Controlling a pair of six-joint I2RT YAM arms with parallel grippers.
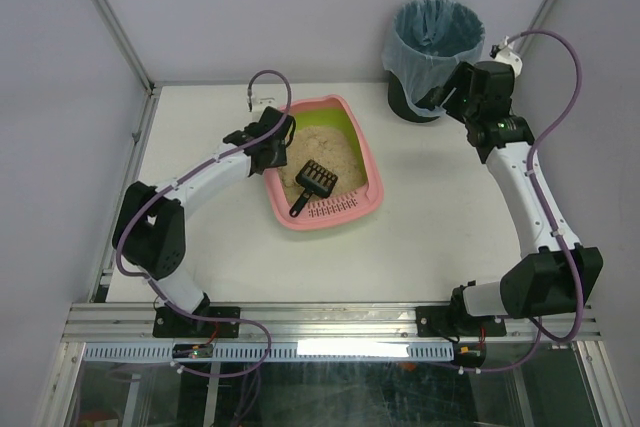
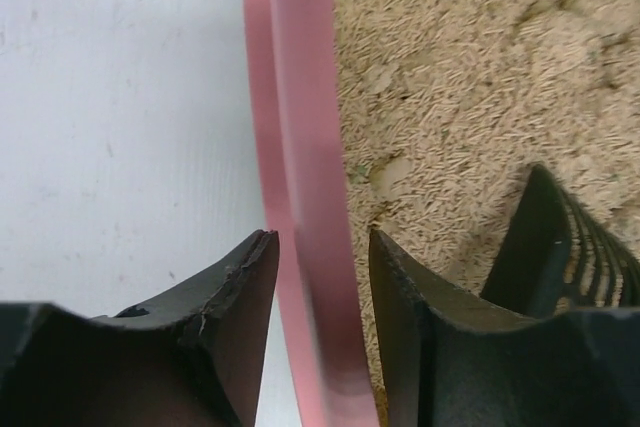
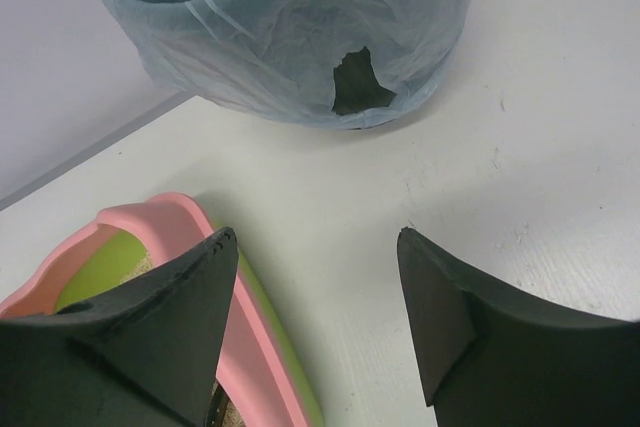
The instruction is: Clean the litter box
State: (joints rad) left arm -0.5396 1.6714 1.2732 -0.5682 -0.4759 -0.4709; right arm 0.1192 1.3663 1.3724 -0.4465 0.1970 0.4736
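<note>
Two fingers of my left gripper (image 2: pixel 320 235) stand narrow astride the box (image 1: pixel 340 212) rim, the inner one not yet touching. The box sits near-left of the bin (image 1: pixel 415 67). My right gripper (image 3: pixel 315 237) gapes empty. A skewed clamp could tip the box, spilling litter (image 1: pixel 320 147) or the scoop (image 1: pixel 313 182).

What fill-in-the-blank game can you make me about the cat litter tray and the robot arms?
The small black slotted plastic scoop lies inside the shallow ____ plastic litter box.
The round black bin is lined with a thin ____ plastic bag.
The left gripper straddles the litter box's rim, while the open right gripper holds ____.
Missing words: pink, blue, nothing.
</note>
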